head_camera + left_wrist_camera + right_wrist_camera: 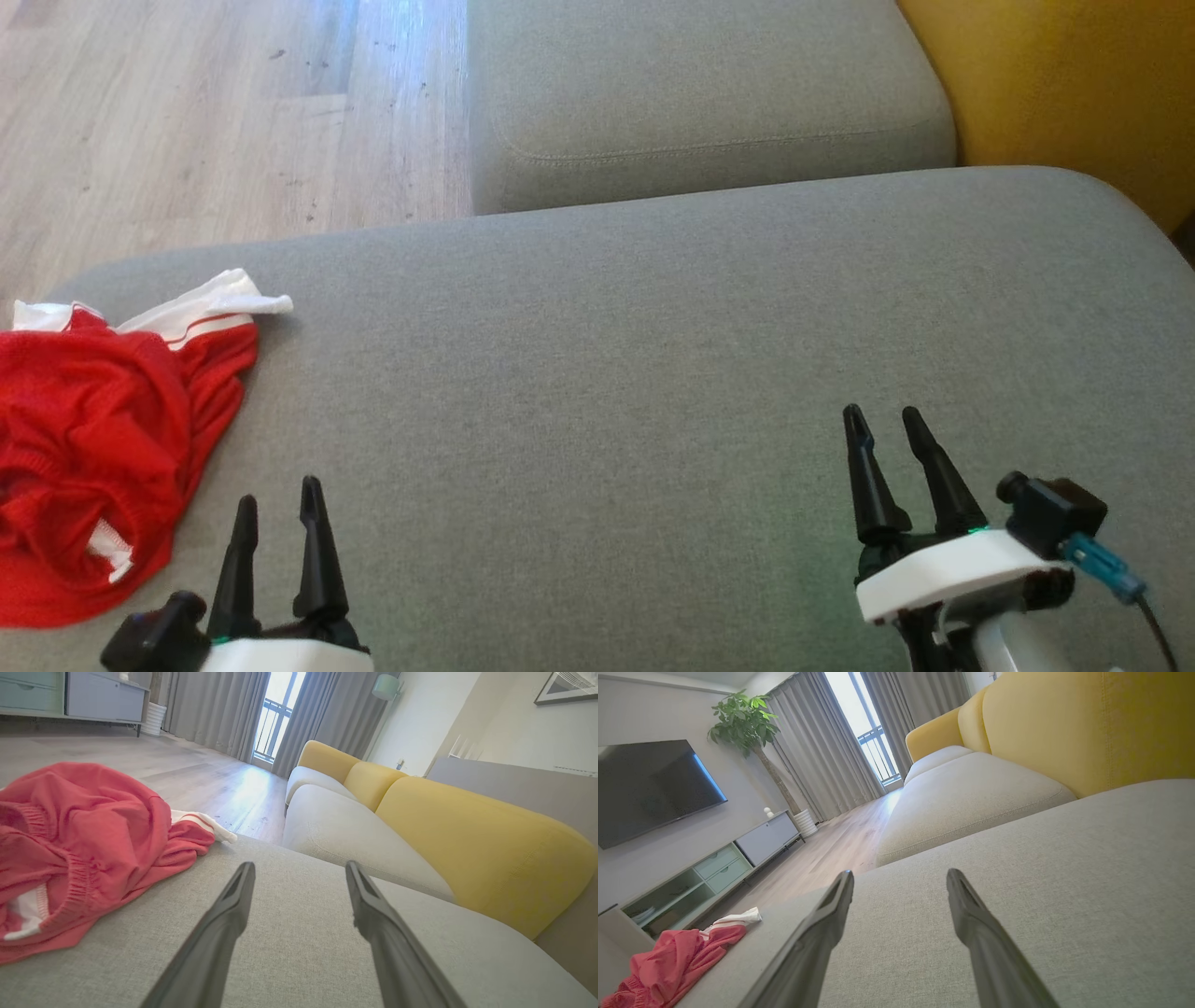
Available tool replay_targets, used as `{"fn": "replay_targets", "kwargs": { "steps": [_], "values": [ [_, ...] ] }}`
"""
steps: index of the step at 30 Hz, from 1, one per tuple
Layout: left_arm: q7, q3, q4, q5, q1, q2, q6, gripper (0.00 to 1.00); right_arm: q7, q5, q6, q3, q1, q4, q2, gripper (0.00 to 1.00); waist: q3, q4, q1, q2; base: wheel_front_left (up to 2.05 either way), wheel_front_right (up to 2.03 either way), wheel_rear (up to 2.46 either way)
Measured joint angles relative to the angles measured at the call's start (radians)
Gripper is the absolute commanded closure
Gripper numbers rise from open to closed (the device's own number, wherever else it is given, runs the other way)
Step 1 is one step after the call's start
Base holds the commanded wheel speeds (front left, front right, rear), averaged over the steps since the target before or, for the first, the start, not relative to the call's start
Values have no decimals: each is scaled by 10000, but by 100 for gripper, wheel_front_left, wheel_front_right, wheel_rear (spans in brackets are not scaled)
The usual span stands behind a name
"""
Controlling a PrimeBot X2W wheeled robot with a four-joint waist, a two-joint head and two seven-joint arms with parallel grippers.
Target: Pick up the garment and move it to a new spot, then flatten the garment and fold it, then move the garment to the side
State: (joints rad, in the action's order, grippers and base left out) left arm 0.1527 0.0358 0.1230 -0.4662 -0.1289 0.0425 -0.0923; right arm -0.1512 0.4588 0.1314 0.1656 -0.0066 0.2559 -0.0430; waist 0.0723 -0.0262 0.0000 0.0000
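Jaws standing wide open on both sides, gripping nothing, big grey sofa cushion (607,373) stretching across, red-and-white garment (93,448) lying all crumpled at its left edge, left gripper (278,492) hovering near it, right gripper (881,411) hanging toward the near right corner

A broad grey sofa cushion (709,308) is stretching across the foreground, with a second grey cushion (700,84) sitting right against it further along. Yellow backrests (467,844) are running along the back of both. A pale wooden floor (187,121) is catching daylight that is coming through a tall window (873,732) between grey curtains (817,742). A dark television (649,788) is hanging on the wall (654,714) above a low cabinet (714,868), and a leafy plant (742,718) is standing in a ribbed white pot (804,822) beside it. A framed picture (565,688) is hanging high up behind the backrests.
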Motion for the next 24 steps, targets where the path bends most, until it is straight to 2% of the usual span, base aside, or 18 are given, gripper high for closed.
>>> {"fn": "replay_targets", "kwargs": {
  "steps": [24],
  "values": [
    [698,213,-127,2569,-231,8,-46,0,-692,-2909,0,251,4,462,-4,0,119,-64,0,0,0,0,0]
  ]
}}
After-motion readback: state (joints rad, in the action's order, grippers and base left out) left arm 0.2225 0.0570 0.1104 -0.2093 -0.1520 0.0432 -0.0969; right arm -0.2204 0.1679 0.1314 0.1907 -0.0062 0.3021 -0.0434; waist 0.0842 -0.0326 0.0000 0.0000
